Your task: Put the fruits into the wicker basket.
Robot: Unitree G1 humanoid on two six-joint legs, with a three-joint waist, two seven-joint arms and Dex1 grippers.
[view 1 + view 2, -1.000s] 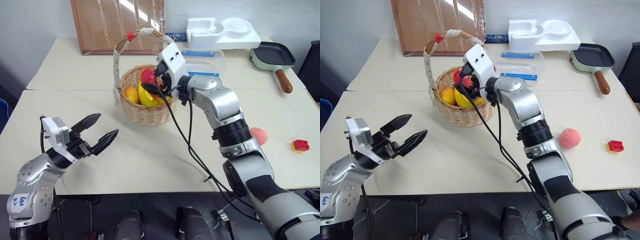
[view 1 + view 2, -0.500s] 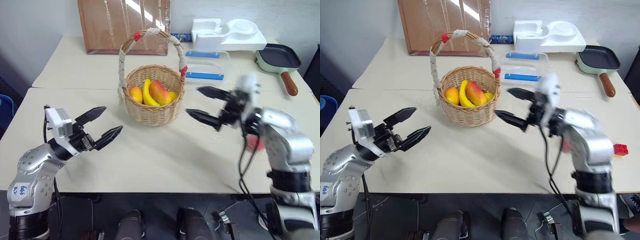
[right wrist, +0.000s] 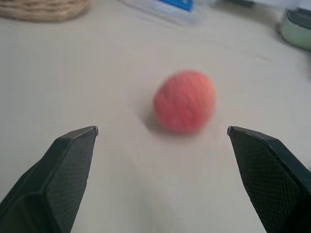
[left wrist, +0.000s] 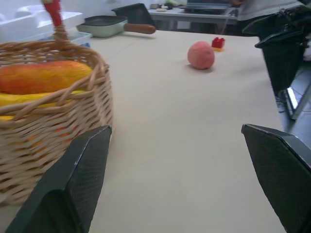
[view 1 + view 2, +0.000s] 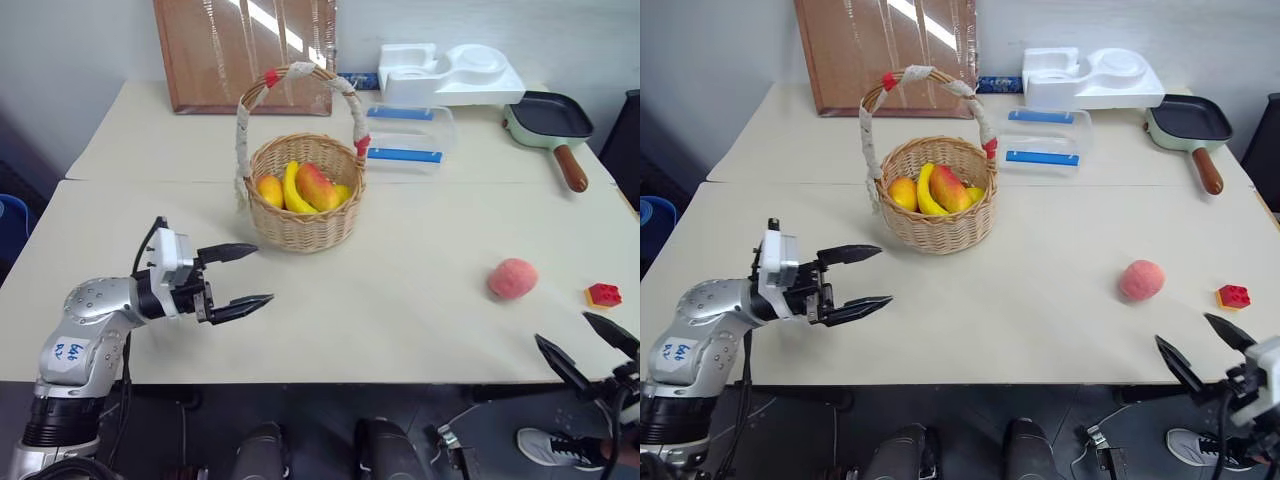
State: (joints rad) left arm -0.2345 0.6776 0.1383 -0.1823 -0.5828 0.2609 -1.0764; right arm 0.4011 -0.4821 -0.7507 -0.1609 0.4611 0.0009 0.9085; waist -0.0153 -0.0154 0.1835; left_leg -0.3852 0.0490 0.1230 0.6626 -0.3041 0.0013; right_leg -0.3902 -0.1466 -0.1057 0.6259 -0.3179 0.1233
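Lining up right hand [image 5: 588,352] – spread wide, empty – near peach [image 5: 513,279] on right surface [image 5: 400,300]; mango [image 5: 316,185] in wicker basket [image 5: 305,222]; left hand [image 5: 238,275] open; round peach could roll off if nudged.

The right gripper [image 5: 1200,345] left the mango [image 5: 316,184] in the wicker basket [image 5: 305,222] and withdrew, now open in front of the peach [image 5: 513,278].

My left arm [image 5: 95,318] is silver metal, white sticker with blue handwriting, black cable looped over the wrist, white camera block behind the left hand [image 5: 245,275]. Right hand [image 5: 590,345]: two black pointed fingers, same as left.
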